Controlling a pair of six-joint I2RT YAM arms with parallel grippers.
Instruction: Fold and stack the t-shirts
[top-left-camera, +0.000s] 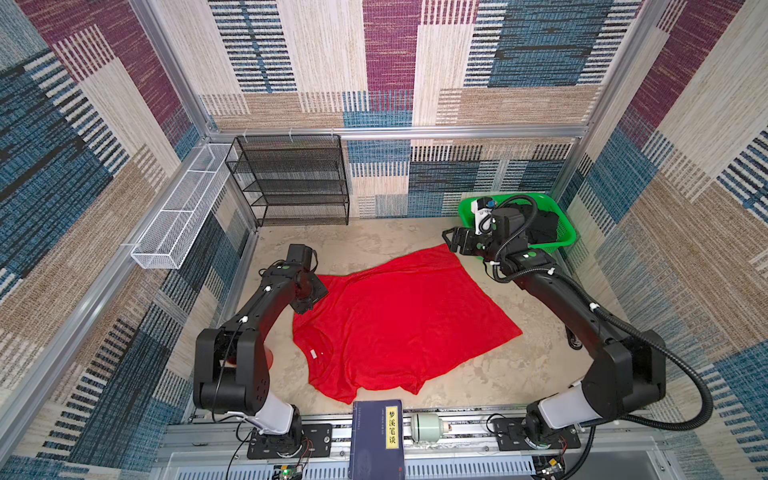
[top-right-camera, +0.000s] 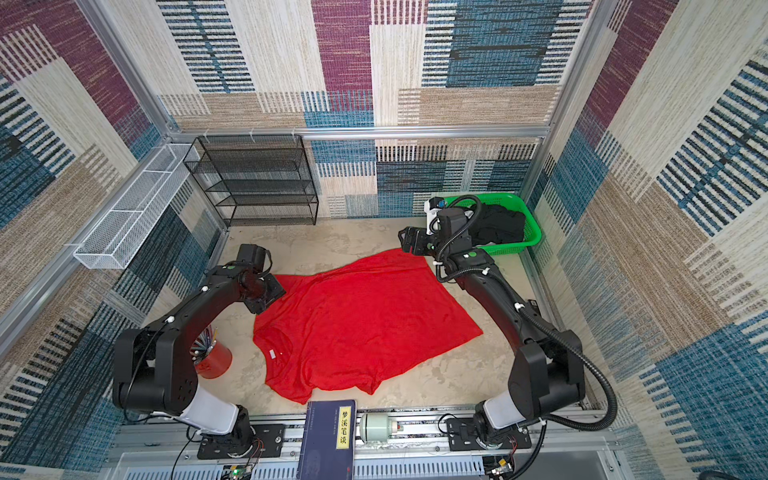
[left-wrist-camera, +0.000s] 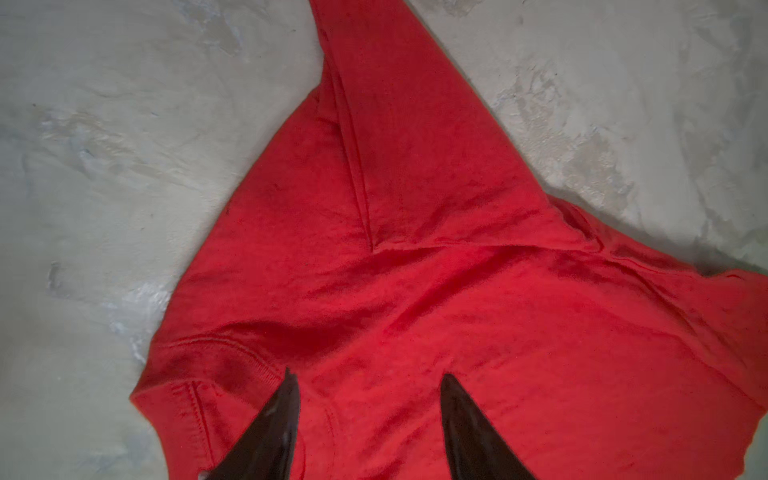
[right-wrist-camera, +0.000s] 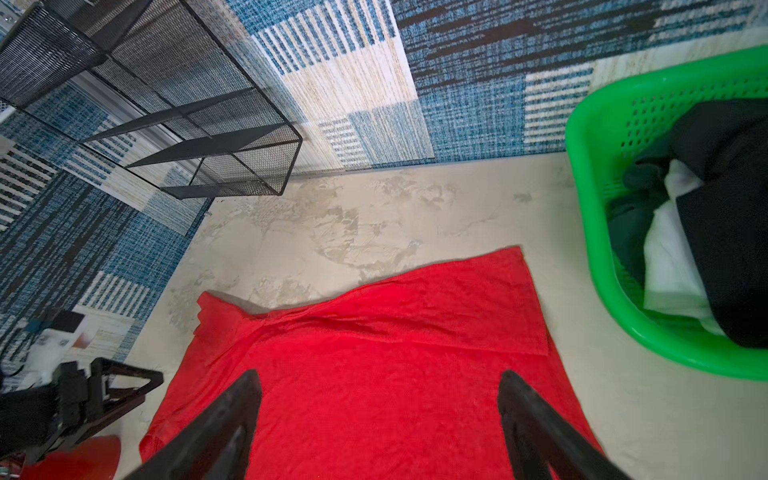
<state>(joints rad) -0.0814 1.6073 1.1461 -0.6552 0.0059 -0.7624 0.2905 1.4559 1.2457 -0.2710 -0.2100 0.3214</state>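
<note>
Watching red t-shirt (top-left-camera: 399, 324) spread flat on my table (top-left-camera: 374, 245), one hem corner near green basket (top-left-camera: 567, 232), black t-shirts (top-left-camera: 544, 226) heaped inside basket, right gripper (right-wrist-camera: 381, 374) beside basket, fingers (right-wrist-camera: 224, 415) spread wide, empty, left gripper (left-wrist-camera: 368, 374) well apart from basket, over shirt's opposite end, fingers (left-wrist-camera: 274, 424) parted, grasping nothing I can see.
</note>
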